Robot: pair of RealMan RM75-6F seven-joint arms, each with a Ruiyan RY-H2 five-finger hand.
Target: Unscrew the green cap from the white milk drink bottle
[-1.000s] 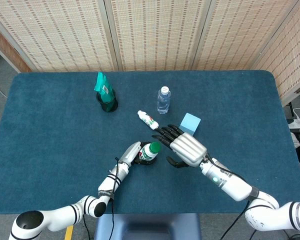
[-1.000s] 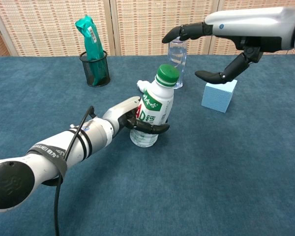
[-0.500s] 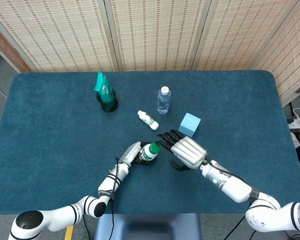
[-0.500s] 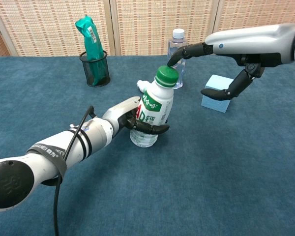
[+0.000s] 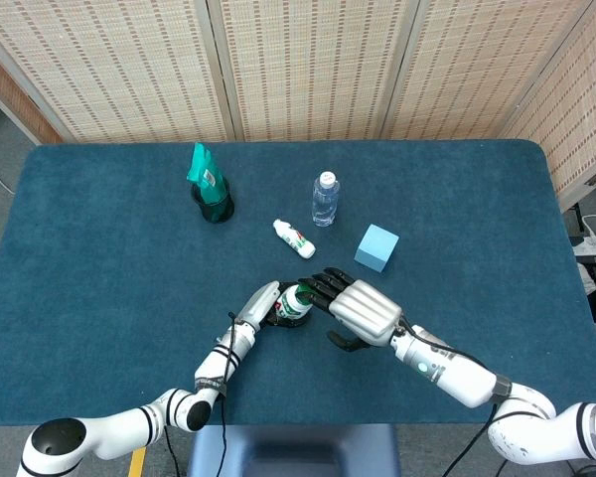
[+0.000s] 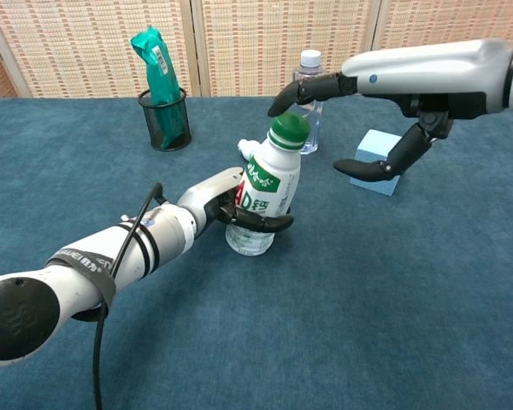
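The white milk drink bottle (image 6: pixel 263 198) is held tilted to the right on the blue table with its green cap (image 6: pixel 288 130) screwed on. My left hand (image 6: pixel 224 207) grips the bottle's lower body from the left; it shows at the front centre in the head view (image 5: pixel 266 307). My right hand (image 6: pixel 385 90) hovers open above and to the right of the cap, fingers spread, fingertips just over the cap and the thumb hanging apart at the right. From the head camera, the right hand (image 5: pixel 353 306) reaches over the bottle (image 5: pixel 294 301), and its fingers partly hide the cap.
A black mesh cup holding a green packet (image 5: pixel 210 186) stands at the back left. A clear water bottle (image 5: pixel 325 199) stands behind, a small white bottle (image 5: pixel 294 238) lies on its side, and a light blue cube (image 5: pixel 376 246) sits to the right.
My right hand has moved left and down toward the bottle, bringing its fingertips over the green cap. The left hand and bottle have stayed put.
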